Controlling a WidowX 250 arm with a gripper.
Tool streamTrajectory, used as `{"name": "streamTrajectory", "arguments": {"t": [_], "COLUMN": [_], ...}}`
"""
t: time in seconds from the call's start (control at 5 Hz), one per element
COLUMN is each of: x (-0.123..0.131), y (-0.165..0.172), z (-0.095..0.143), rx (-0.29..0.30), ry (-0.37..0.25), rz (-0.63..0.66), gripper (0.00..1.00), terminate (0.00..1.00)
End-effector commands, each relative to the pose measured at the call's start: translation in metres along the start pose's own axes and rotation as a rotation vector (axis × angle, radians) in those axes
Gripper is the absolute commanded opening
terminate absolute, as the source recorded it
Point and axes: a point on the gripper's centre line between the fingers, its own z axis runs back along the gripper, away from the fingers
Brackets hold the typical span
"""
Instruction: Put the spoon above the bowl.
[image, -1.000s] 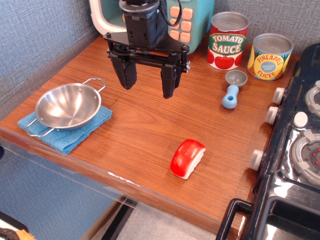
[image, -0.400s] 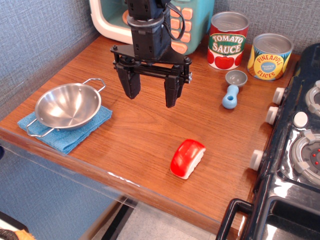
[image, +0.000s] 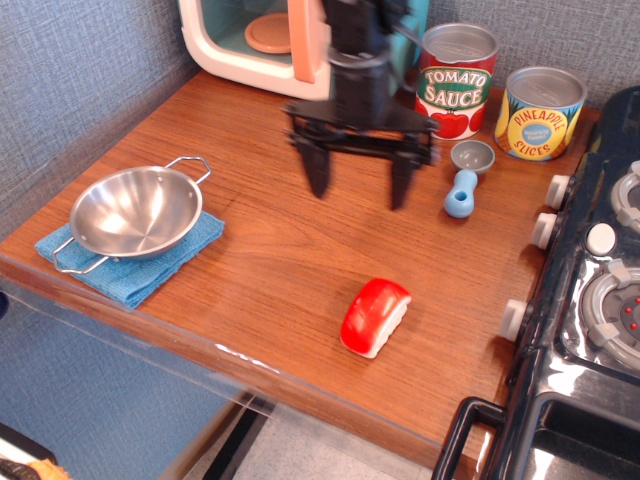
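The spoon (image: 466, 178) lies on the wooden counter at the right, its grey cup head toward the cans and its light-blue handle toward the front. The steel bowl (image: 136, 211) with wire loop handles sits on a blue cloth (image: 130, 262) at the left front. My gripper (image: 359, 193) hangs open and empty above the counter, just left of the spoon, its black fingers pointing down. It is blurred by motion.
A tomato sauce can (image: 455, 81) and a pineapple slices can (image: 539, 113) stand behind the spoon. A toy microwave (image: 270, 40) is at the back. A red and white toy piece (image: 375, 316) lies at the front. A black stove (image: 590, 300) borders the right.
My gripper has moved to the right, from near the bowl's side of the counter to just left of the spoon. It stays open. Nothing else moved.
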Motion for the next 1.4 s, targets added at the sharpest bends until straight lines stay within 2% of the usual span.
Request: {"name": "streamTrajectory", "arguments": {"t": [0.0, 0.2, 0.4, 0.6, 1.0, 1.2], "x": [0.047, 0.068, 0.08, 0.082, 0.077, 0.069], "y": [-0.051, -0.059, -0.056, -0.05, -0.051, -0.05], "z": [0.014, 0.007, -0.006, -0.025, -0.041, -0.044], "rx": [-0.008, 0.023, 0.064, 0.108, 0.098, 0.092], "ry": [-0.087, -0.097, -0.083, -0.054, -0.018, -0.027], "rz": [-0.021, -0.019, -0.015, -0.017, -0.001, 0.014], "gripper": [1.0, 1.0, 1.0, 1.0, 1.0, 0.0], "terminate": [0.0, 0.0, 0.0, 0.0, 0.0, 0.0]}}
